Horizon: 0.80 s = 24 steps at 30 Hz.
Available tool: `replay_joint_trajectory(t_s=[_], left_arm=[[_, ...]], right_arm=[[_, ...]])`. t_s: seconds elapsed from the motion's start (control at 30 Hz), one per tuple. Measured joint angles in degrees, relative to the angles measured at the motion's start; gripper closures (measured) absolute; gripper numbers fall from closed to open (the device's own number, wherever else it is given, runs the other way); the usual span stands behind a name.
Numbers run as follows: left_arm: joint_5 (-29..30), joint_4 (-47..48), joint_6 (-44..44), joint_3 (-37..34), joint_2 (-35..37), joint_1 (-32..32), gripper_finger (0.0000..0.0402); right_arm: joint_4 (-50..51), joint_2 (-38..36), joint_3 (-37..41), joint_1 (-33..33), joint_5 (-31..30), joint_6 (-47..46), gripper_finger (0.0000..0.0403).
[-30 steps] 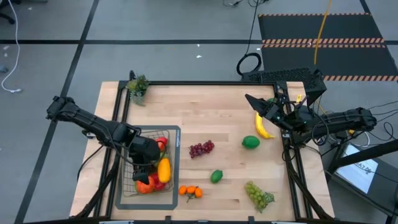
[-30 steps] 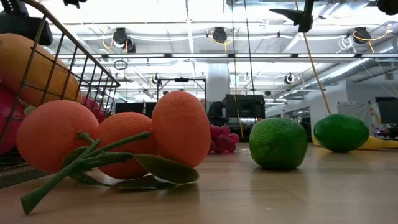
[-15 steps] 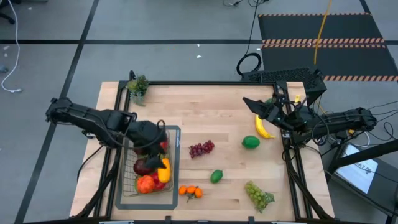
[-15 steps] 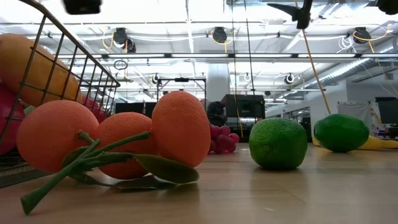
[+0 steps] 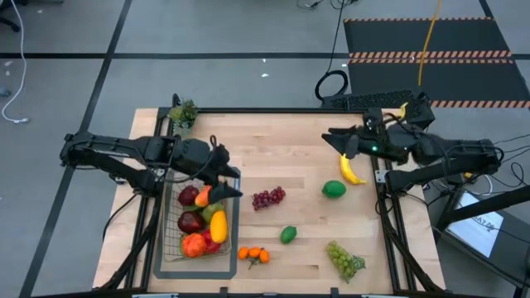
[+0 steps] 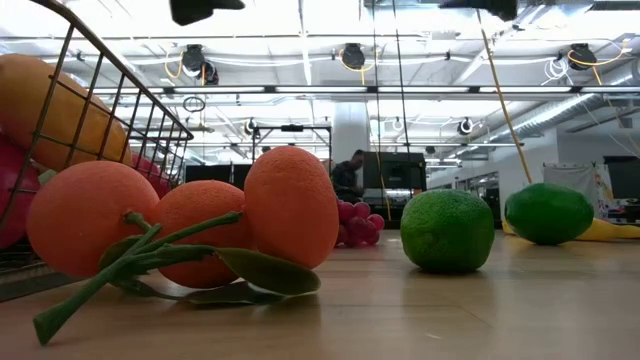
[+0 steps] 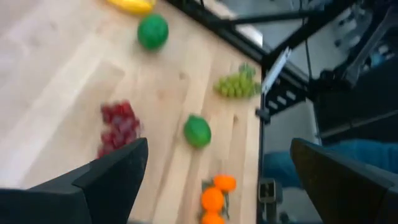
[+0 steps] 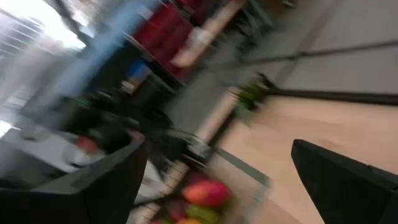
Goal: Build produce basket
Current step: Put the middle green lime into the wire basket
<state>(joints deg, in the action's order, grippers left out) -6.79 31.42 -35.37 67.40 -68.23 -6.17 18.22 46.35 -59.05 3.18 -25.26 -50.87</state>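
Note:
The wire basket [image 5: 199, 225] stands on a grey mat at the table's left and holds red apples [image 5: 190, 197], a yellow mango [image 5: 218, 225] and other produce. Loose on the wood lie purple grapes [image 5: 267, 198], a lime [image 5: 287, 234], oranges [image 5: 254, 255], green grapes [image 5: 344, 258], a round green fruit [image 5: 333, 189] and a banana [image 5: 350, 170]. My left gripper [image 5: 225, 175] hangs open above the basket's far right corner, nothing between its fingers [image 7: 118, 177]. My right gripper [image 5: 335, 141] is open and held high near the banana.
A small potted green sprig [image 5: 183, 114] stands at the far left corner. The middle and far part of the table between the two arms is bare wood [image 5: 273, 149]. Black frame rails run along the table's left and right edges.
My left gripper has risen out of the basket, where it hung over the fruit, and moved toward the far edge and the right, tipping up from pointing steeply down. My right gripper has tipped up toward level. Both stay open. The fruit lies still.

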Motion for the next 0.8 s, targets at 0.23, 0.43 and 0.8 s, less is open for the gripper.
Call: replay_joint_trajectory(t_s=[0.23, 0.43, 0.8], left_arm=[[0.4, -3.0, 2.7, 0.0, 0.0, 2.6, 0.0009], [0.4, -3.1, 2.7, 0.0, 0.0, 3.7, 0.0009], [1.3, -3.0, 2.4, 0.0, 0.0, 3.6, 0.0009]], right_arm=[[22.8, 4.6, -11.9, -3.5, 7.8, -2.2, 0.0011], [34.6, 7.5, -13.2, -5.2, 16.1, -2.6, 0.0011], [48.0, 10.7, -6.0, -10.1, 28.2, -4.7, 0.0011]])
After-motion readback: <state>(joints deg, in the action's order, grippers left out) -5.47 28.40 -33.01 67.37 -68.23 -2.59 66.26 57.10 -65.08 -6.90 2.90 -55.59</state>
